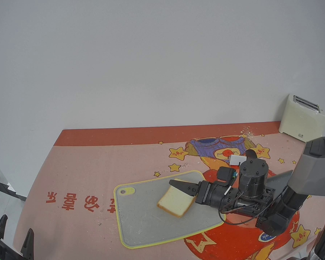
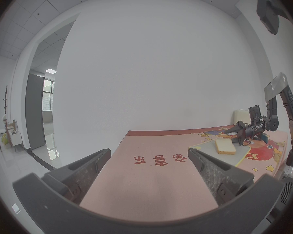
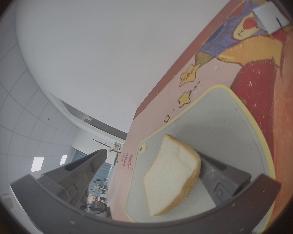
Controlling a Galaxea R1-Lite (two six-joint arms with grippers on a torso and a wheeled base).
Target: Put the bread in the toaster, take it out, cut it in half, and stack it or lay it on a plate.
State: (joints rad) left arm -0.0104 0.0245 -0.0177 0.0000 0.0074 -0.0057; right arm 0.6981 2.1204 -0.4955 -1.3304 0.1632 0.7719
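A slice of white bread lies on the grey, yellow-rimmed cutting board, tilted, with one edge propped against a finger of my right gripper. That gripper is low over the board and open. In the right wrist view the bread sits between the spread fingers and leans on one of them. The white toaster stands at the table's back right corner. My left gripper is open with nothing in it, off the table's front left corner.
A small white card lies on the printed pink tablecloth behind my right wrist. Crumbs are scattered near the toaster. A white wall runs along the table's far edge. The left third of the tablecloth is bare.
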